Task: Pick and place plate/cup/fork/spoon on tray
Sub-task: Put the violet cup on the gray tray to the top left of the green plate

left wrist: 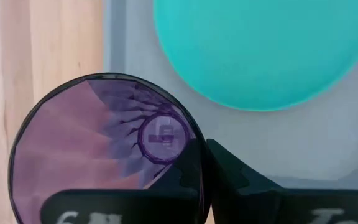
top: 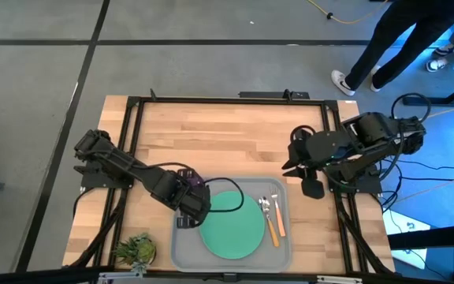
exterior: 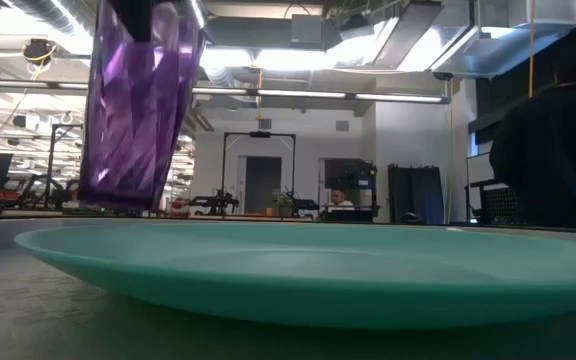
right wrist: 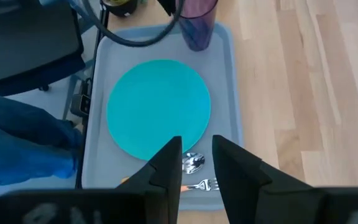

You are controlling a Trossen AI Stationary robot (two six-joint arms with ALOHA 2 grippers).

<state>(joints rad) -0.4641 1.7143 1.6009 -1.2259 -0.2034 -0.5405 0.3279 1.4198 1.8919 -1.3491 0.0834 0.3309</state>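
Left gripper (top: 189,199) clamped on purple cup (exterior: 138,100), held just above tray (top: 181,251) at its 10 o'clock corner, w/ cup base off the floor in low view. Left wrist view puts cup (left wrist: 98,149) straddling tray rim (left wrist: 114,37), part over wood table (top: 211,134). Green plate (top: 232,223) already flat at tray center; fork (top: 276,221) & spoon (top: 266,217) side by side at plate's 3 o'clock, handles toward 5.

Right gripper (top: 312,186) parked off tray at 2 o'clock, jaws narrowly apart, holding nothing.

Prob. last item, nearly done.

Risks:
- Released here, cup could land on the raised rim & tip off onto table; needs a nudge toward 3.
- Too far inward, base clips plate edge (right wrist: 114,99) & sits tilted.
- Dropped from height, light tumbler may topple.
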